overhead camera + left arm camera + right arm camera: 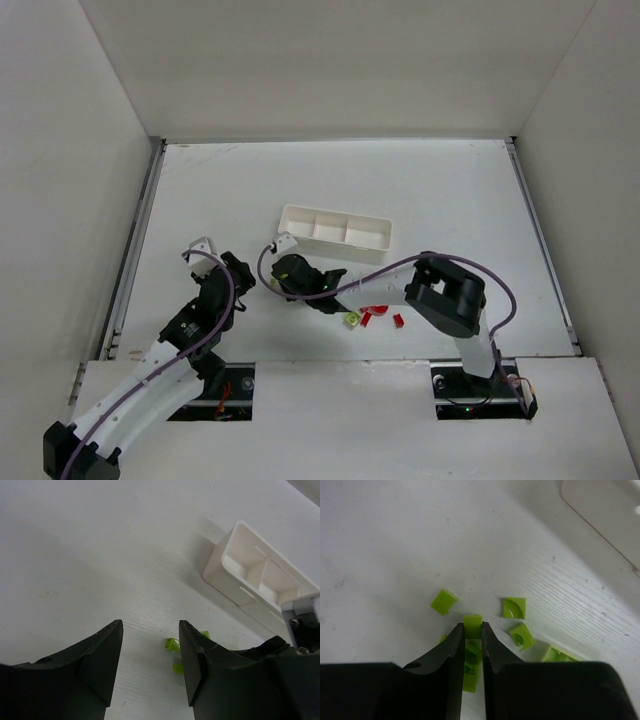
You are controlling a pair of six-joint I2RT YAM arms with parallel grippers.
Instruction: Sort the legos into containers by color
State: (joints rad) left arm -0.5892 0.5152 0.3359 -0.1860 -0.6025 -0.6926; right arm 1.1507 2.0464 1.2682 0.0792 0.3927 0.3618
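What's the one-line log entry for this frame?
phase: grasp | right gripper: shut on lime green brick | left gripper: open, empty | red bricks: loose on table

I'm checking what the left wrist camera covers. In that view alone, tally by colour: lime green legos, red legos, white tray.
Lime green legos: 3, one partly hidden
Red legos: 0 here; they show only from the top camera
White tray: 1
Total: 4

White table (430, 190): tray (340, 245), green legos (444, 601), red legos (398, 320).
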